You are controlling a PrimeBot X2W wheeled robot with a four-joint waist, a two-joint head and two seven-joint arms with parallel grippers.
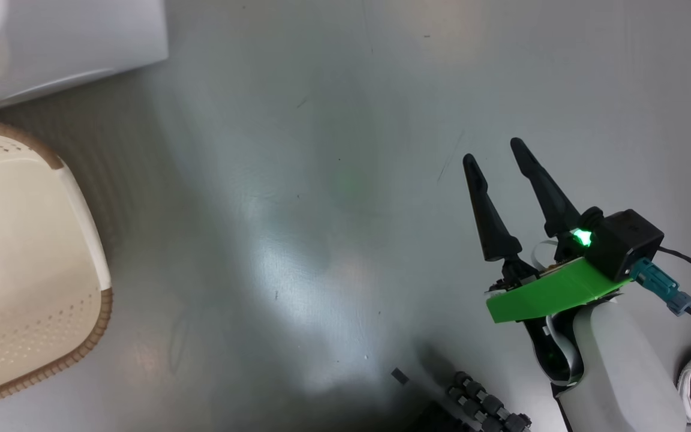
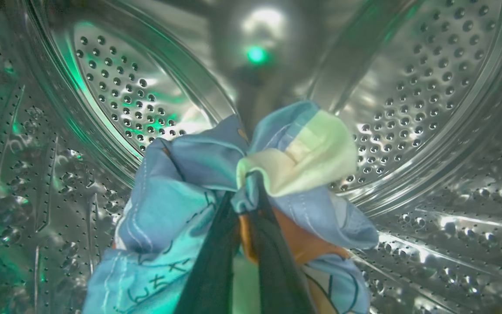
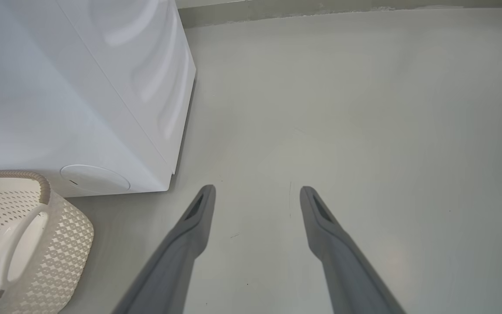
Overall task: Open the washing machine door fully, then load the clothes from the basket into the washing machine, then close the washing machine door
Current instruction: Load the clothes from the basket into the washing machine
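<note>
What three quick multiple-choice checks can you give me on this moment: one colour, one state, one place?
1. What colour is the rim of the basket?
A) brown B) blue C) black
2. How is the right claw?
A) shut on the basket's handle B) shut, empty C) open, empty
3. Where are the clothes that the left claw grips?
A) in the basket B) inside the steel drum C) in the right claw

Answers:
1 A: a brown woven-look band edges the cream wall.
2 C: its fingers stand wide apart with nothing between them.
3 B: perforated steel surrounds the bundle on all sides.
</note>
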